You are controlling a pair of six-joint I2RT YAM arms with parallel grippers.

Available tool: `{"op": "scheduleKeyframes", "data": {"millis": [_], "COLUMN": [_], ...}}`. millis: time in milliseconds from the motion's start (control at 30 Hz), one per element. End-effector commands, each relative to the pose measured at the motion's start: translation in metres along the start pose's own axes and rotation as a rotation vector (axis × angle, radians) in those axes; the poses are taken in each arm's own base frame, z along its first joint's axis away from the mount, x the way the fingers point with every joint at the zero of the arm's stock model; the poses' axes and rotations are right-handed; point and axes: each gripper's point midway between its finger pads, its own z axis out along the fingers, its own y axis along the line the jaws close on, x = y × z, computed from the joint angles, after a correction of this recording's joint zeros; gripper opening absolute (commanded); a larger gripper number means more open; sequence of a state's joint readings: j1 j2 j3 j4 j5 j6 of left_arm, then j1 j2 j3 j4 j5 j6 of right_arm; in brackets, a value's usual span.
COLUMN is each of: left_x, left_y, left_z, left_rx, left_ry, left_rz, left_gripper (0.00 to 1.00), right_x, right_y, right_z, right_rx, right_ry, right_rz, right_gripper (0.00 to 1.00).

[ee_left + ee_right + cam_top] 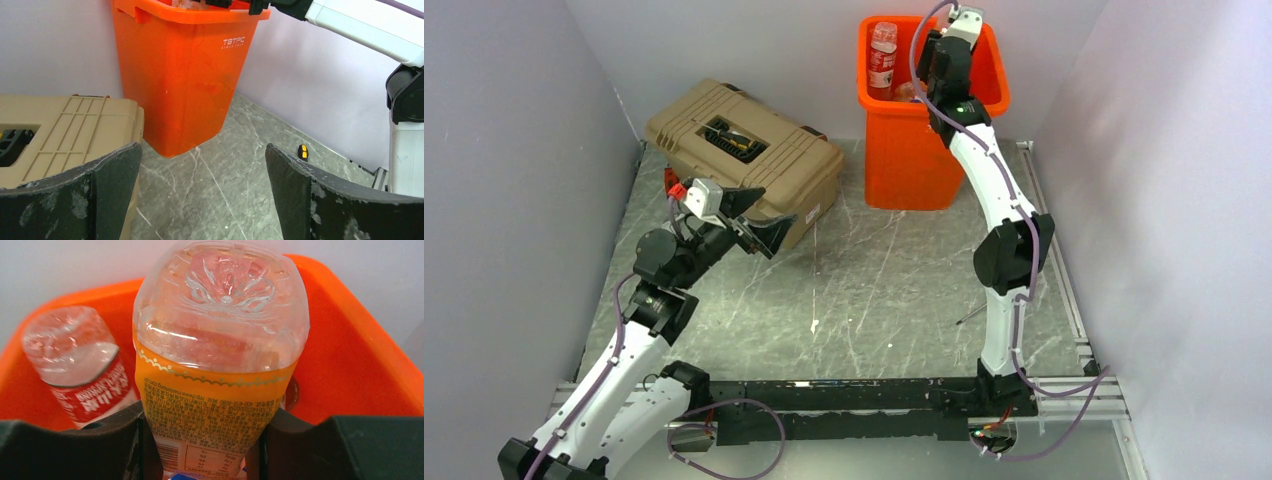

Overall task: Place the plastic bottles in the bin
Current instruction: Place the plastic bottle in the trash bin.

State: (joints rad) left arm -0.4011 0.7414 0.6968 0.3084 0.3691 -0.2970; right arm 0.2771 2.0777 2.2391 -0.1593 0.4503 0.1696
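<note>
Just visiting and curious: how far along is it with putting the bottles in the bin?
Done: one red-labelled bottle and a clear one sit in the bin. In hand: the right gripper holds a yellow-labelled bottle over the bin's opening. Still to do: releasing it. No other bottles show on the table; the left gripper is open, empty.

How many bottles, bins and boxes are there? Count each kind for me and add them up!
Bottles: at least 3, the red-label bottle, the orange-label bottle and a clear one low in the bin
Bins: 1, the orange bin
Boxes: 1, the tan toolbox
Total: at least 5
</note>
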Motion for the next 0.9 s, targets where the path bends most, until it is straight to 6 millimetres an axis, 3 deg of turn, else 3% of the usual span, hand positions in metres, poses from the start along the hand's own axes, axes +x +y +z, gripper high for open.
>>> {"op": "scheduleKeyframes", "data": {"millis": [0, 200, 467, 600, 800, 867], "left_x": [-0.019, -0.015, -0.007, -0.005, -0.001, 0.002], "left_y": [-0.007, -0.008, -0.003, -0.002, 0.003, 0.005], "left_z": [0.005, 0.008, 0.010, 0.011, 0.012, 0.013], "left_rx": [0.032, 0.041, 0.027, 0.028, 0.008, 0.001], "left_ry": [-0.031, -0.018, 0.005, 0.009, 0.019, 0.027], "left_rz": [0.029, 0.019, 0.020, 0.016, 0.019, 0.019], "left_gripper": [0.99, 0.99, 0.99, 0.99, 0.99, 0.99], "right_x": [-0.026, -0.005, -0.005, -0.011, -0.026, -0.032], "right_y": [-0.007, -0.003, 0.008, 0.014, 0.012, 0.013], "right_z": [-0.010, -0.015, -0.025, -0.029, -0.038, -0.041], "right_rx": [0.044, 0.049, -0.008, -0.031, -0.037, -0.042], "right_ry": [-0.044, 0.000, 0.015, 0.011, -0.009, -0.018], "right_rz": [-0.079, -0.154, -0.101, -0.081, -0.066, -0.058], "right_gripper": [0.00, 0.00, 0.01, 0.20, 0.62, 0.71]}}
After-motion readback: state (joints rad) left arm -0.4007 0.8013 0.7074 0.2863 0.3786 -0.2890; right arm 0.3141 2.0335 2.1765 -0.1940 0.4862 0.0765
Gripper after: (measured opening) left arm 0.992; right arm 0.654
